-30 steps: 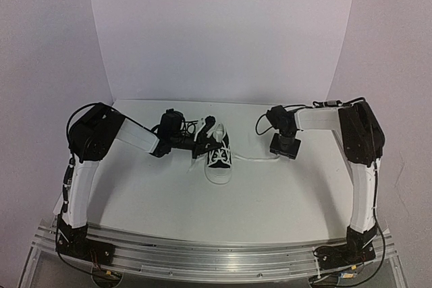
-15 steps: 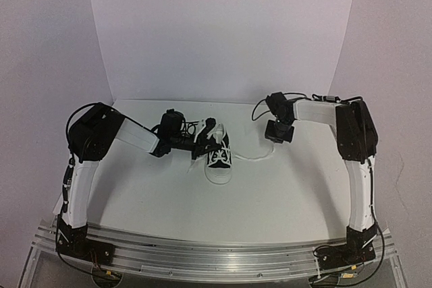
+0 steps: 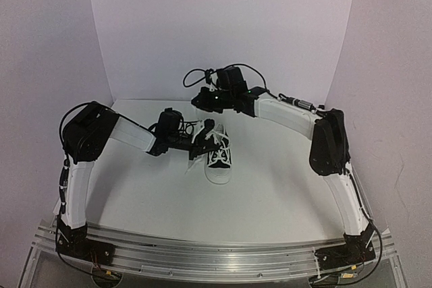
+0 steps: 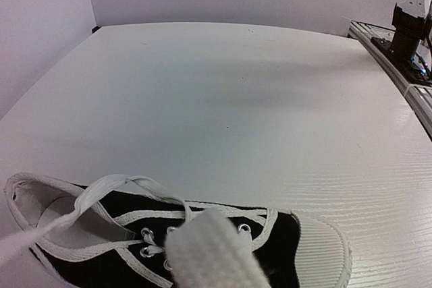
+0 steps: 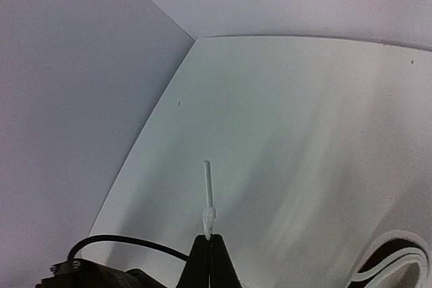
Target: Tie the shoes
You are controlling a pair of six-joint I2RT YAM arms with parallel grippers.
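The black sneaker [image 3: 218,156] with a white toe cap lies mid-table, toe toward the arms. My left gripper [image 3: 198,145] sits at its left side by the collar; its fingers do not show in the left wrist view, where a blurred white lace [image 4: 212,254] rises in front of the shoe [image 4: 317,244] from the spot where the jaws lie. My right gripper [image 3: 197,100] hangs above the table behind the shoe, reaching left. In the right wrist view its jaws [image 5: 209,241] are shut on a lace end, the stiff tip [image 5: 208,183] sticking out. The shoe's collar [image 5: 398,261] shows at lower right.
White walls enclose the table at the back and both sides. A black cable [image 5: 128,241] loops by the right wrist. The aluminium rail [image 3: 216,257] with both arm bases runs along the near edge; the right arm's base [image 4: 408,25] shows in the left wrist view.
My right gripper closed on the lace end right of the shoe, rose, and swung left across to behind the shoe. The lace no longer lies on the table. The left arm stayed put.
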